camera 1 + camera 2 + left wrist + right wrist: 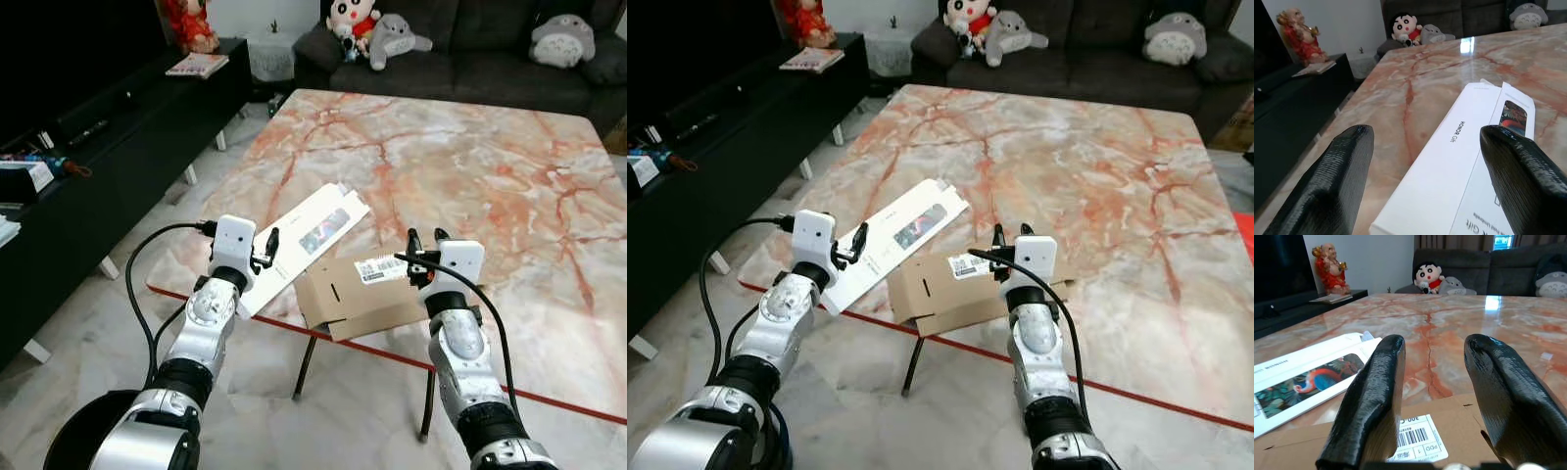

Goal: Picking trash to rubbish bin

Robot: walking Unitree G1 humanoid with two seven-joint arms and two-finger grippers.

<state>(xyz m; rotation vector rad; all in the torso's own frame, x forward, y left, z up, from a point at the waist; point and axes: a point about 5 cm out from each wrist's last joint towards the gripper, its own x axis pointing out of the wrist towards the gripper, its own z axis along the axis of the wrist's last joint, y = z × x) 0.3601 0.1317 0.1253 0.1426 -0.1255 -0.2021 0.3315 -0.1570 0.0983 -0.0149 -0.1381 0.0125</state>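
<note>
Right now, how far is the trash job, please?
Nothing looks done: the white box and the cardboard lie on the table. In hand: left tool open at the white box, right tool open over the cardboard. Left: grasp both and bin them.

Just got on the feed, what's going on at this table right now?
The robot stands at the near edge of the marble table with both arms raised. Its left gripper is open at the near end of a long white box. Its right gripper is open over a flattened cardboard box bearing a shipping label. Neither piece is gripped yet; both lie at the table's near edge, the white box beside the cardboard. A dark round bin sits on the floor at lower left.
</note>
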